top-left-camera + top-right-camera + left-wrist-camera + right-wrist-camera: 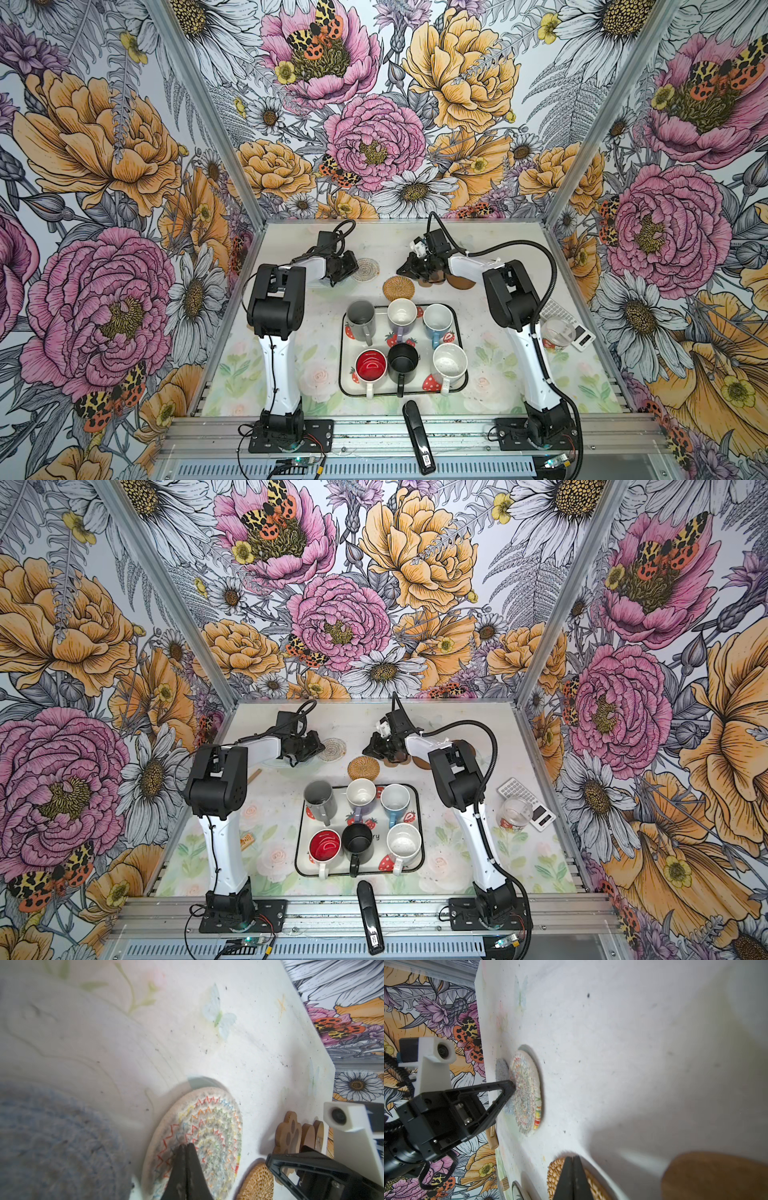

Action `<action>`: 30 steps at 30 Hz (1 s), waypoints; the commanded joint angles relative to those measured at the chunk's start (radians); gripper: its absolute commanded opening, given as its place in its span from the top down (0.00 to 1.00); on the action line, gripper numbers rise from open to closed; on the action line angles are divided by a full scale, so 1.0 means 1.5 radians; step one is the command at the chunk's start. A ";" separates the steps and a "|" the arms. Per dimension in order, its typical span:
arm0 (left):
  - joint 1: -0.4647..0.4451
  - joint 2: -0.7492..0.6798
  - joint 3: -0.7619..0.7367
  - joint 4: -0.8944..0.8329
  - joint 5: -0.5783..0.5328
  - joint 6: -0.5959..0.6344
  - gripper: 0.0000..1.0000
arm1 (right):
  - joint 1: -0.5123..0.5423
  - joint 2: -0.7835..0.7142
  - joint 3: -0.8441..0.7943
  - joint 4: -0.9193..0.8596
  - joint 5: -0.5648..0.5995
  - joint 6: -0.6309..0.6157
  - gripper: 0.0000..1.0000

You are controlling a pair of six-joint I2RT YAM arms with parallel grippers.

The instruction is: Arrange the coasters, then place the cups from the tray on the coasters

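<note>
Both grippers clenched, empty. My left gripper has its tips at the zigzag-stitched round coaster; my right gripper points at the rattan coaster, just beyond the tray. All six mugs sit on it.

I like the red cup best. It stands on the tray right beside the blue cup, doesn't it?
No. The red cup stands on the tray beside the black cup, not the blue cup, which is in the far row. Both top views show it.
</note>
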 commanded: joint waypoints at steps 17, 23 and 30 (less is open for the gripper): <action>-0.037 -0.026 0.089 -0.008 0.005 0.019 1.00 | 0.010 -0.095 -0.080 -0.024 -0.020 -0.065 1.00; -0.041 0.024 0.118 -0.004 -0.003 0.012 1.00 | 0.014 -0.082 -0.098 -0.046 -0.019 -0.088 1.00; -0.047 0.066 0.127 0.011 -0.009 0.007 1.00 | 0.021 -0.066 -0.106 -0.063 -0.014 -0.100 1.00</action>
